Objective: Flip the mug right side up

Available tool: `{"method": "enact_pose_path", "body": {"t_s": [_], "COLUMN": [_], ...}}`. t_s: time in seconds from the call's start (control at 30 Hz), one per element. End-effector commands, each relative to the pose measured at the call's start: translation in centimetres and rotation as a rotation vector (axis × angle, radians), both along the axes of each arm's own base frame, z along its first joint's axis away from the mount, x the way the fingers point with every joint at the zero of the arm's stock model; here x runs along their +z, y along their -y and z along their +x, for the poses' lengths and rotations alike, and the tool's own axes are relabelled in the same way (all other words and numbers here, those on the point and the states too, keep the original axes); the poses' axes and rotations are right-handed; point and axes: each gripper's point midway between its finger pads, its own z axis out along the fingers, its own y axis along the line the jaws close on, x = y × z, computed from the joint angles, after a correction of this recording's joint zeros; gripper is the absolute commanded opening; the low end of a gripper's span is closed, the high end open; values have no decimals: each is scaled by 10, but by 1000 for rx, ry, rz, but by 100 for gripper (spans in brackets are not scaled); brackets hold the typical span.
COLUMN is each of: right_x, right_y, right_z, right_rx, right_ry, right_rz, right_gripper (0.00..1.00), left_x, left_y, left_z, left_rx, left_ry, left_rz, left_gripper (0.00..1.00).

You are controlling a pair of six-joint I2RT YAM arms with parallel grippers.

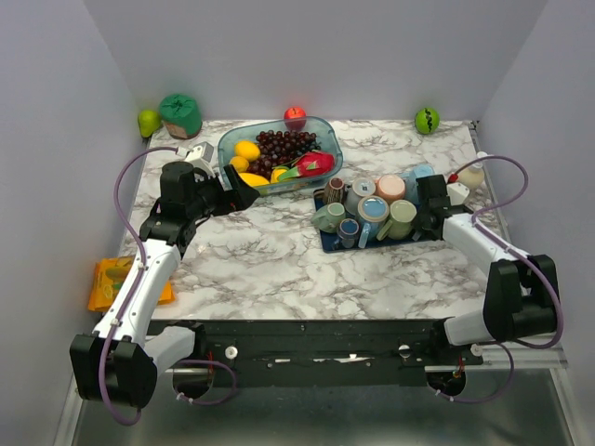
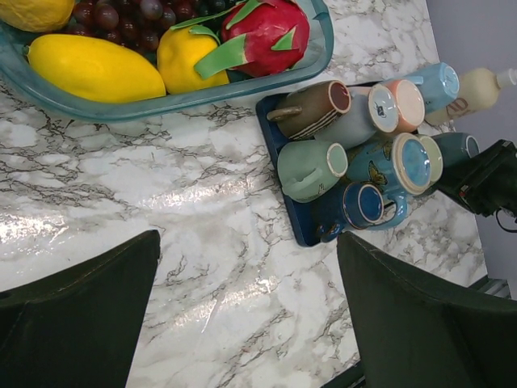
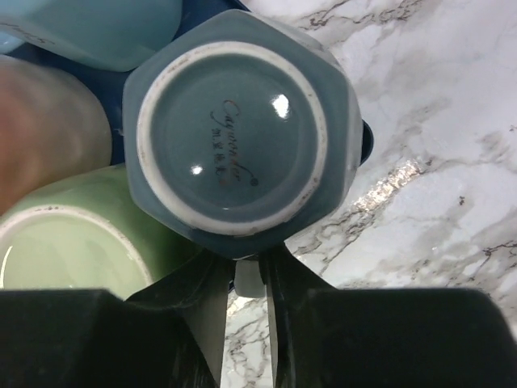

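A dark teal six-sided mug (image 3: 234, 137) stands upside down at the right end of the blue tray (image 1: 327, 240), its white-ringed base facing the right wrist camera. My right gripper (image 3: 249, 279) is shut on the mug's pale handle, which shows between the two fingers. In the top view the right gripper (image 1: 429, 216) covers most of this mug. The mug also shows in the left wrist view (image 2: 455, 148). My left gripper (image 2: 246, 315) is open and empty, held above bare marble left of the tray, near the fruit bowl.
Several other mugs crowd the tray, including a light green one (image 3: 73, 242) touching the teal mug. A glass bowl of fruit (image 1: 279, 153) stands behind the left gripper. An orange packet (image 1: 116, 282) lies at the left edge. Walls close off three sides.
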Motion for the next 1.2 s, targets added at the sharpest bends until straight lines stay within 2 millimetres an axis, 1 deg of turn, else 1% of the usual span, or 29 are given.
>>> {"method": "enact_pose_path", "body": {"t_s": [0.0, 0.03, 0.1, 0.23, 0.33, 0.43, 0.5, 0.57, 0.7, 0.73, 0.77, 0.8, 0.83, 0.87, 0.9, 0.93, 0.97, 1.0, 1.03, 1.07, 1.1, 1.13, 1.17], "right_x": [-3, -3, -2, 5, 20, 43, 63, 79, 113, 129, 138, 151, 169, 180, 189, 206, 220, 230, 249, 256, 268, 288, 293], "right_y": [9, 9, 9, 10, 9, 7, 5, 5, -2, -4, -8, -19, -26, -34, -42, -63, -73, -84, -106, -116, -125, -141, -149], "right_z": [1, 1, 2, 4, 6, 8, 8, 8, -1, -4, -5, -5, -8, -9, -11, -13, -18, -21, -26, -29, -34, -41, -45], "right_rx": [-13, -9, -5, 7, 19, 40, 51, 51, 86, 100, 120, 169, 213, 245, 279, 359, 401, 441, 524, 556, 597, 668, 695], "right_ry": [-24, -27, -31, -18, 27, 89, 143, 177, 236, 282, 308, 344, 394, 429, 455, 498, 539, 569, 617, 637, 671, 727, 742], "right_rz": [-42, -46, -52, -58, -52, -46, -38, -33, 9, 22, 36, 81, 103, 139, 175, 258, 308, 360, 465, 521, 573, 669, 716], "right_gripper": [20, 12, 1, 1, 1, 1, 1, 1, 1, 1, 1, 1, 1, 1, 1, 1, 1, 1, 1, 1, 1, 1, 1], "left_x": [12, 13, 13, 15, 17, 21, 24, 26, 32, 34, 39, 42, 45, 50, 55, 60, 66, 73, 77, 87, 92, 97, 107], "left_y": [1, 1, 1, -1, -2, -1, -1, 1, 6, 8, 11, 13, 16, 18, 23, 26, 29, 35, 38, 43, 47, 56, 62], "left_z": [0, -1, -2, -3, -5, -6, -8, -10, -14, -15, -18, -20, -22, -23, -28, -30, -31, -37, -39, -42, -45, -51, -54], "left_rx": [-24, -24, -23, -19, -16, -24, -28, -41, -62, -68, -89, -99, -108, -116, -143, -151, -163, -195, -208, -223, -235, -273, -298], "left_ry": [36, 38, 39, 52, 62, 84, 97, 102, 110, 113, 123, 129, 130, 142, 153, 154, 171, 184, 191, 208, 217, 221, 251], "left_rz": [10, 11, 13, 16, 21, 21, 18, 11, -18, -27, -42, -53, -72, -81, -100, -123, -140, -161, -178, -210, -230, -254, -278], "left_gripper": [99, 99, 99, 99, 99, 99, 99, 99, 99, 99, 99, 99, 99, 99, 99, 99, 99, 99, 99, 99, 99, 99, 99]}}
